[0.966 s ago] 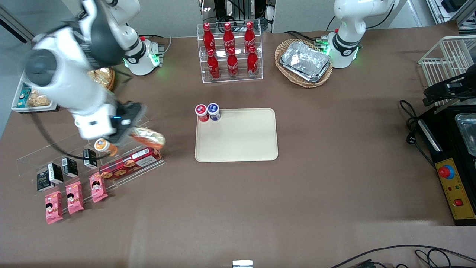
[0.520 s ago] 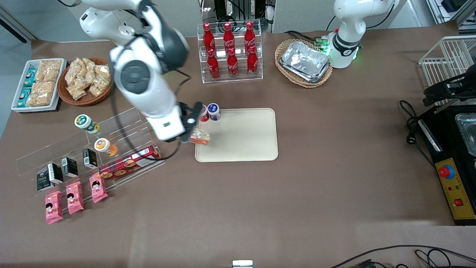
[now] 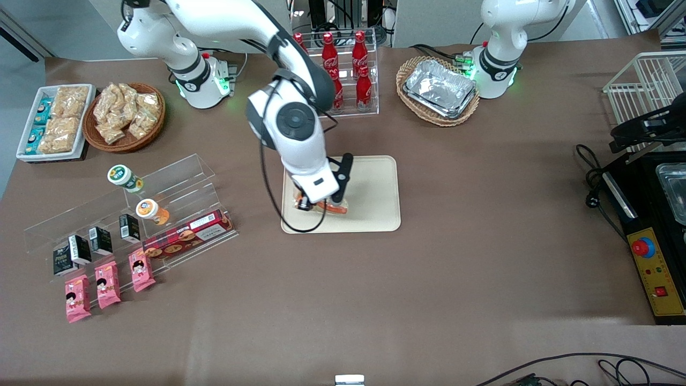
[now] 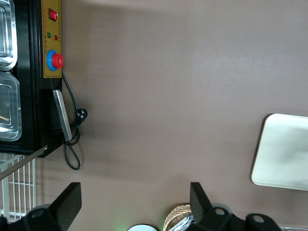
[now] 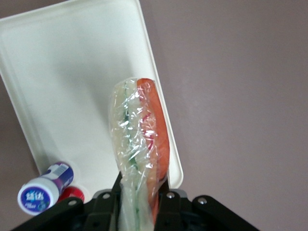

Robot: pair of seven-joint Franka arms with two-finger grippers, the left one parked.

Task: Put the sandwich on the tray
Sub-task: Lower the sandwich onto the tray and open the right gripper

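you are carrying the sandwich (image 5: 139,139) in the pincer (image 3: 321,205), which is closed tight on the wrapped wedge. it is hanging over the tray (image 3: 375,214), near the edge closest to the front camera, with 2 small cups (image 5: 41,193) at a tray corner. the next move, i judge, is lowering, then opening the pincer.

The working arm (image 3: 289,123) is glossy white with rounded shells, a dark grey round joint cap and a black band at the elbow. A thin black cable loops along its forearm down toward the fingers. Its base (image 3: 201,80) wears a black ring and glows green. The gripper (image 5: 139,204) is black, with round screw heads beside its fingers.
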